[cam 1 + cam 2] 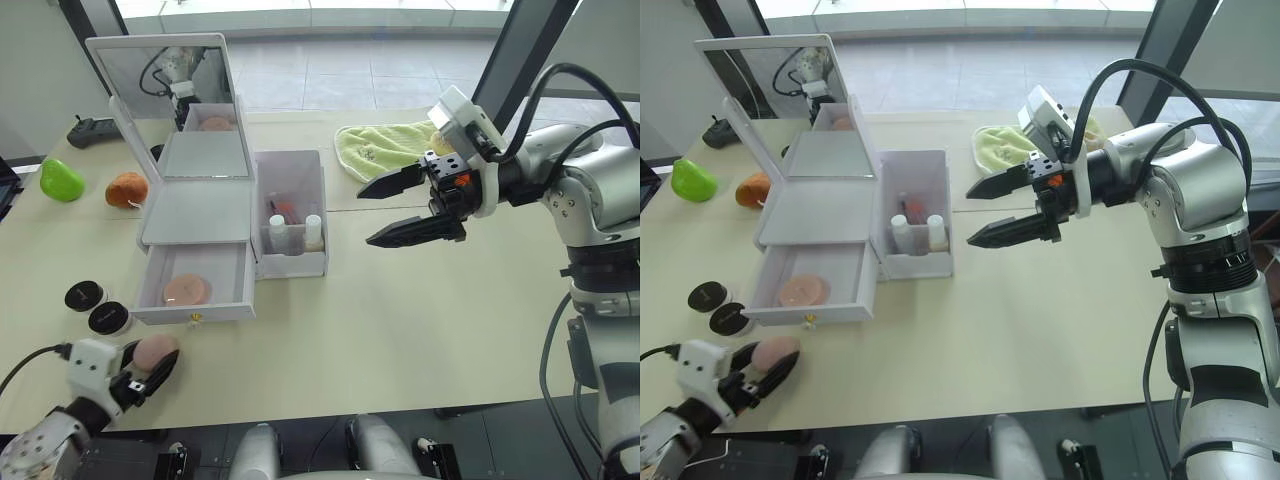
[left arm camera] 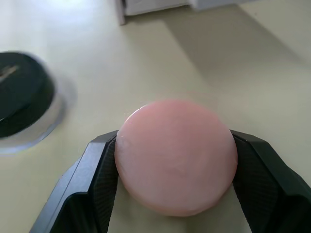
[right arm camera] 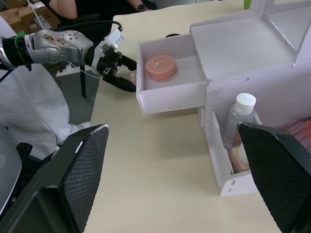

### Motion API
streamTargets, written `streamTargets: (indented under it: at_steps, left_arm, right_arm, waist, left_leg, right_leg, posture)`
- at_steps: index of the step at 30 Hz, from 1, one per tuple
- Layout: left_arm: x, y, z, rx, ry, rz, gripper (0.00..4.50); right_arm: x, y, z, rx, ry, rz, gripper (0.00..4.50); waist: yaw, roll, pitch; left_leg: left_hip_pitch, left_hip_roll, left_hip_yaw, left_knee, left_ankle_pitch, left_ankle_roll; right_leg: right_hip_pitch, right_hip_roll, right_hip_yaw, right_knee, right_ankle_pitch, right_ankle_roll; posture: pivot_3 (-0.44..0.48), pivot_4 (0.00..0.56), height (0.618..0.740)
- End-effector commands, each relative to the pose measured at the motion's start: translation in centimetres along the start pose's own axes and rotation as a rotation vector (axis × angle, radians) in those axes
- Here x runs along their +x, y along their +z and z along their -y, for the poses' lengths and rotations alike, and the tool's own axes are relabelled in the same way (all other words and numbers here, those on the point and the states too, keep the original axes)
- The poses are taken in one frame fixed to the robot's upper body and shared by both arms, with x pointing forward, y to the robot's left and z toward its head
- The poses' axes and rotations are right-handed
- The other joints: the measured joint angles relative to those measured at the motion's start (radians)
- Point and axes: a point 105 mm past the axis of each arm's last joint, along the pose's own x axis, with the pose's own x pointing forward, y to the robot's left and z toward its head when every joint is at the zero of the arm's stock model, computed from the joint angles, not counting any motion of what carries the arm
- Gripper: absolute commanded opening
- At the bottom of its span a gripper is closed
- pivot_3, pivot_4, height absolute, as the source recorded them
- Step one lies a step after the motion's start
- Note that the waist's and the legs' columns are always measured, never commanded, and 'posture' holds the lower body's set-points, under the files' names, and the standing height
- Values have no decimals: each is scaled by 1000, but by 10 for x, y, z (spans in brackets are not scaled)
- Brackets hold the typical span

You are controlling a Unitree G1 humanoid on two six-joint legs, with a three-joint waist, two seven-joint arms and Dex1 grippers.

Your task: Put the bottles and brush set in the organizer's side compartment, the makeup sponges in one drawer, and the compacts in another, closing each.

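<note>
The pale organizer [image 1: 196,212] stands with its mirror lid up and its lower drawer [image 1: 238,282] pulled out; one peach makeup sponge [image 1: 187,290] lies inside. My left gripper [image 1: 152,368] is near the table's front left edge, shut on the other sponge [image 2: 176,158], which sits squeezed between both fingers [image 2: 99,174]. Two black compacts [image 1: 84,295] [image 1: 108,318] rest on the table left of the drawer. The side compartment [image 1: 292,262] holds both white-capped bottles [image 1: 277,230] [image 1: 313,230] and the pink brush set [image 1: 285,208]. My right gripper [image 1: 366,216] hovers open just right of that bin.
A green fruit shape [image 1: 61,180] and an orange one [image 1: 126,189] lie at the left behind the compacts. A yellow-green towel [image 1: 385,145] is spread at the back right. A black device [image 1: 92,130] sits at the far left rear.
</note>
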Motion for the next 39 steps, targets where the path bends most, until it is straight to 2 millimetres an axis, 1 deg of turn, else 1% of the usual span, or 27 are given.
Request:
streamTargets:
  at_steps: [1,2,4,5,7,10,15,17,19,21,23,25,27,28,30,34,37,39]
  left_arm:
    - [-31,30,-21,41,51,110,2993]
    - [-38,37,-25,36,60,140,2993]
    - [-49,63,-29,-2,44,255,2993]
    - [-53,74,-31,9,24,284,2993]
    - [-54,101,-31,46,-19,319,2993]
    - [-45,126,-26,59,-108,310,2993]
    - [-21,163,5,112,-364,274,2993]
    - [-13,173,17,152,-450,259,2993]
    - [-5,175,27,218,-519,225,2993]
    - [9,177,38,290,-587,180,2993]
    - [21,177,44,324,-639,149,2993]
    - [30,176,45,343,-658,128,2993]
    - [44,175,47,377,-674,116,2993]
    - [49,176,48,387,-677,114,2993]
    - [60,175,50,396,-685,111,2993]
    - [72,174,62,411,-756,116,2993]
    - [72,173,68,406,-808,121,2993]
    - [73,171,68,411,-814,118,2993]
  right_arm:
    - [-3,10,-4,-53,11,29,4500]
    - [-3,10,-3,-54,14,30,4500]
    - [-1,9,-1,-55,18,32,4500]
    - [1,9,0,-57,19,33,4500]
    - [3,8,1,-58,24,37,4500]
    - [6,8,3,-64,27,42,4500]
    - [6,7,4,-76,4,47,4500]
    - [5,5,2,-73,-5,47,4500]
    - [3,4,1,-72,-19,44,4500]
    - [0,3,-3,-64,-36,55,4500]
    - [-2,2,-8,-60,-48,60,4500]
    - [-4,1,-12,-58,-63,65,4500]
    - [-7,1,-16,-54,-87,71,4500]
    - [-9,1,-17,-52,-95,73,4500]
    - [-11,1,-20,-49,-114,73,4500]
    - [-14,-2,-27,-42,-138,75,4500]
    - [-16,-3,-31,-37,-159,74,4500]
    - [-18,-4,-33,-33,-173,68,4500]
  waist:
    - [1,-1,1]
    - [2,-1,1]
    - [5,-1,1]
    - [6,-2,2]
    - [8,-1,3]
    - [7,0,3]
    - [2,1,4]
    - [2,1,4]
    - [2,1,4]
    - [2,1,4]
    - [7,1,4]
    - [6,2,4]
    - [3,2,4]
    - [4,2,4]
    - [2,2,4]
    - [4,2,4]
    - [4,2,4]
    - [4,2,4]
  left_leg:
    - [0,0,0,0,0,0]
    - [0,0,0,0,0,0]
    - [0,0,0,0,0,0]
    - [0,0,0,0,0,0]
    - [-1,0,0,0,0,0]
    - [-1,0,1,0,0,0]
    - [-1,0,2,0,0,0]
    - [-1,0,2,0,0,0]
    - [-1,0,2,0,0,0]
    - [-1,0,2,-1,0,0]
    - [-1,-1,1,0,0,0]
    - [-1,-1,1,0,0,0]
    - [0,-1,1,-1,0,0]
    - [0,0,1,-1,0,0]
    - [-1,0,1,-1,0,0]
    - [-1,0,1,0,0,0]
    - [-1,0,1,0,0,0]
    - [-1,0,1,0,0,0]
  right_leg:
    - [-1,0,0,-1,0,0]
    - [-3,0,0,-1,-1,1]
    - [-6,-1,0,-1,-2,2]
    - [-6,-2,-1,-1,-2,2]
    - [-7,-1,-1,0,-2,2]
    - [-6,-1,-1,0,-2,2]
    - [-6,0,0,1,-1,2]
    - [-5,0,0,1,-1,2]
    - [-6,1,0,1,-1,2]
    - [-3,1,1,0,1,0]
    - [-1,1,0,1,1,0]
    - [-1,2,1,0,1,1]
    - [-1,2,1,0,1,2]
    - [-1,2,1,0,3,6]
    - [-1,3,1,0,4,7]
    - [-1,3,1,0,4,7]
    - [-1,3,1,0,4,8]
    - [-1,3,1,0,4,9]
  posture:
    - [0,150,740]
    - [0,150,740]
    - [0,150,740]
    - [0,150,740]
    - [0,150,740]
    - [0,150,740]
    - [0,150,740]
    - [0,150,740]
    - [0,150,740]
    - [0,150,740]
    - [0,150,740]
    - [0,150,740]
    - [0,150,740]
    - [0,150,740]
    - [0,150,740]
    - [0,150,740]
    - [0,150,740]
    - [0,150,740]
